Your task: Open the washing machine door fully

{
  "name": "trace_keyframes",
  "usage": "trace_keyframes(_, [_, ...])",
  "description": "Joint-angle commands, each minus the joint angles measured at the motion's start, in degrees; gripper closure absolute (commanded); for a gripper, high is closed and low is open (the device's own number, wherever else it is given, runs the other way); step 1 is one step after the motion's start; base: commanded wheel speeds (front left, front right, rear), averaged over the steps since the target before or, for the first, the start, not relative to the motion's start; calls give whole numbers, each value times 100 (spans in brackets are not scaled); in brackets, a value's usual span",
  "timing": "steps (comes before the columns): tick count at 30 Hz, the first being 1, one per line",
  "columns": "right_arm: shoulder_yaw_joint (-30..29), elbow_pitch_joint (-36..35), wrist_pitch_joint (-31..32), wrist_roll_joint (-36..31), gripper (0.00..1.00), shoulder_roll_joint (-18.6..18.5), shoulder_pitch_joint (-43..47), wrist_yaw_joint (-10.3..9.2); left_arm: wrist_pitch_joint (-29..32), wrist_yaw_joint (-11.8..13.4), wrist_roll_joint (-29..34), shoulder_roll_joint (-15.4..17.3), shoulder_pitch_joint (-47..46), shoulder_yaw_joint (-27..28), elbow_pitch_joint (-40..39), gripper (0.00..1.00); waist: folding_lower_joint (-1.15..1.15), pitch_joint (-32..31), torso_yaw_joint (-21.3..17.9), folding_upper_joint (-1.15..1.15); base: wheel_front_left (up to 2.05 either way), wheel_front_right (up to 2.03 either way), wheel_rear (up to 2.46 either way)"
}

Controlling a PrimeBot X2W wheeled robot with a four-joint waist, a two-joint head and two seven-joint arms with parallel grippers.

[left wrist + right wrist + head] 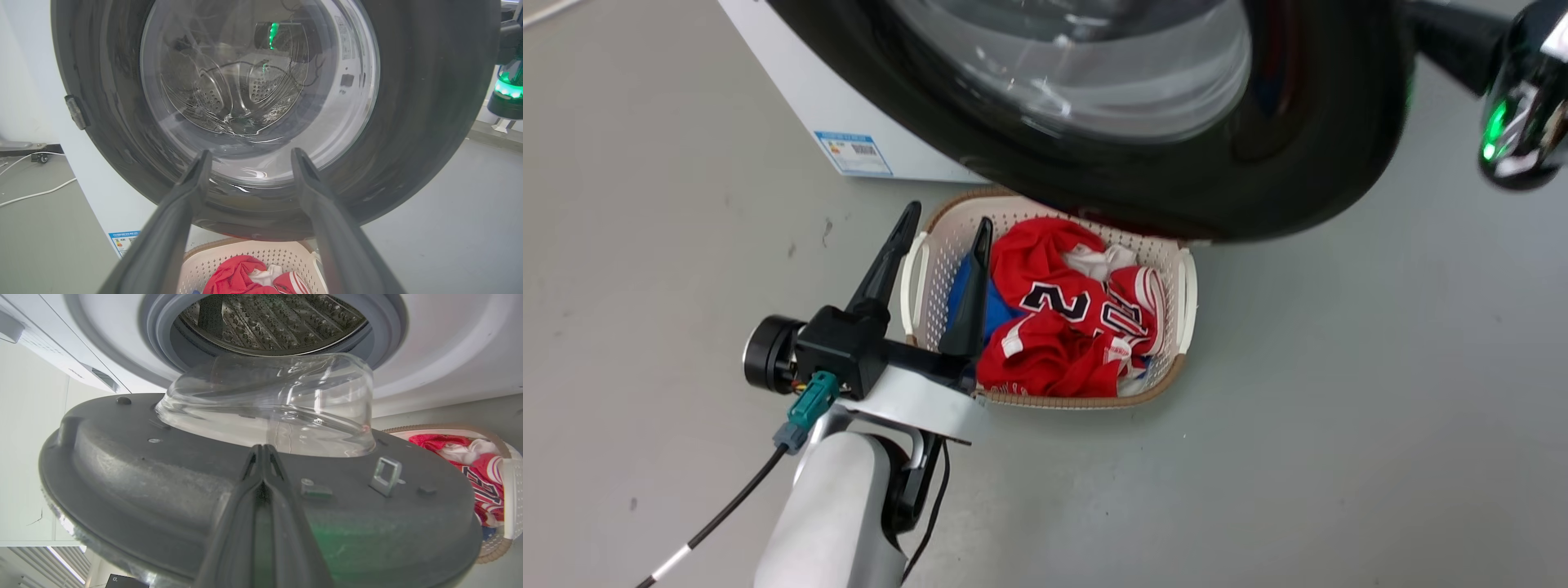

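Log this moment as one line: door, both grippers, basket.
door: partly open, over basket | left gripper: open, facing door's outside, clear of it | right gripper: shut, at door's inner face | basket: red clothes

- The right gripper (263,451) rises from the near edge, its two dark fingers (245,522) pressed together with no gap at the tips.
- The tips lie against the inner face of the washing machine door (143,477), a dark grey disc, just near of its clear glass bowl (278,404).
- A small metal latch loop (386,470) stands on the door to the right of the fingers.
- Beyond the bowl, the washing machine (449,355) shows its white front, grey gasket (155,318) and perforated steel drum (269,322).
- At the right edge, a laundry basket (512,498) holds a red garment (486,486) with white trim.
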Motion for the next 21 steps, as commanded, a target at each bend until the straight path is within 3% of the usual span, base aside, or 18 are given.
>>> trace_keyframes(1, [90, -214, 4, 117, 100, -19, 299, 16, -13, -20, -10, -7, 131, 40, 67, 0, 0, -217, -56, 0, 0, 0, 0])
trace_keyframes(11, [461, -1179, -223, 507, 100, -92, 1243, 16, -14, -37, -97, -7, 448, 3, 321, 0, 0, -857, -99, 0, 0, 0, 0])
trace_keyframes(21, [861, -1883, -410, 711, 100, 92, 1858, 16, -13, -46, -175, -7, 698, -133, 508, 0, 0, -1357, -43, 0, 0, 0, 0])
